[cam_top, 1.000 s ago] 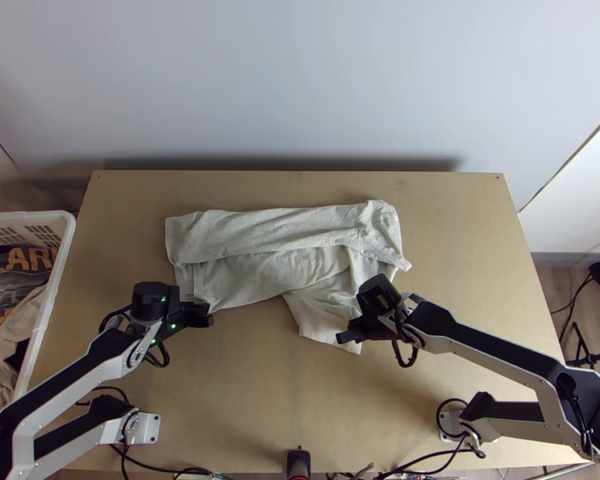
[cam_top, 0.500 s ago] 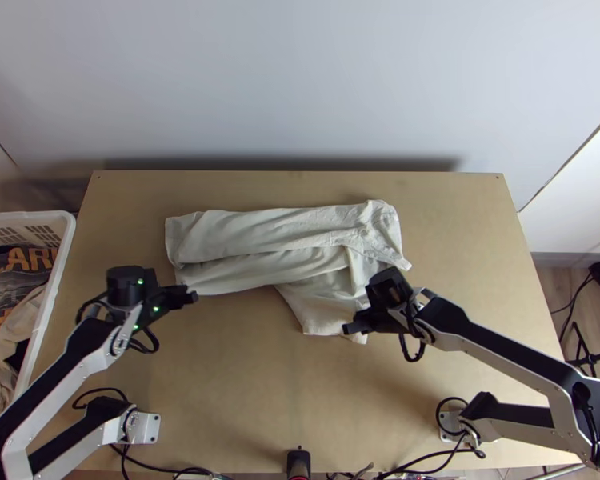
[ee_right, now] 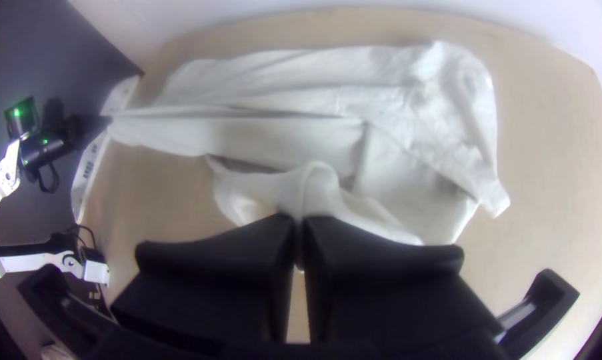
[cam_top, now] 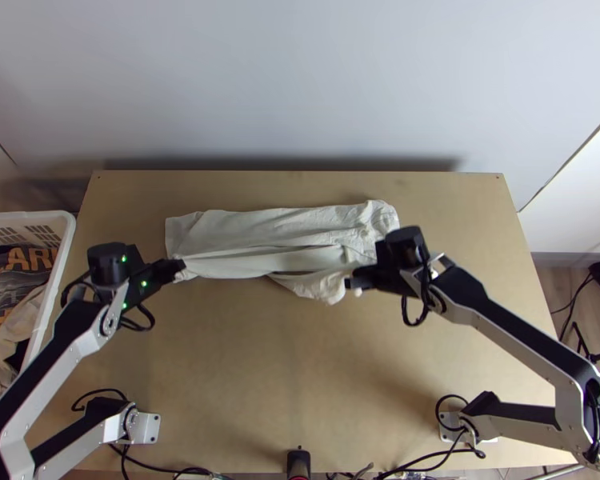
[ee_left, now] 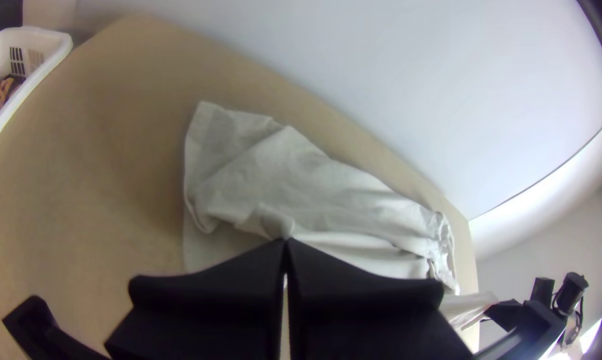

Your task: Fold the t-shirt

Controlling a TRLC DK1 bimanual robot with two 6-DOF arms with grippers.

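1. We log the t-shirt [cam_top: 276,228] on the counter [cam_top: 260,360], part-folded lengthwise.
2. Left claw [cam_top: 182,265] and right claw [cam_top: 350,283] each pinch its near side.
3. We judge this fold midway; laying down, further folding remain.

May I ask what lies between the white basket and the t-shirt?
In the top view, a strip of wooden table, plus the left gripper, which holds the t-shirt by its edge.

You're on two arms [cam_top: 502,322], two left fingers [cam_top: 170,269] and two right fingers [cam_top: 359,282], so four altogether! One t-shirt [cam_top: 276,230] mid-frame, one table [cam_top: 244,368], one basket [cam_top: 28,215] at the left edge; its clothes [cam_top: 16,290] you can't count exactly.
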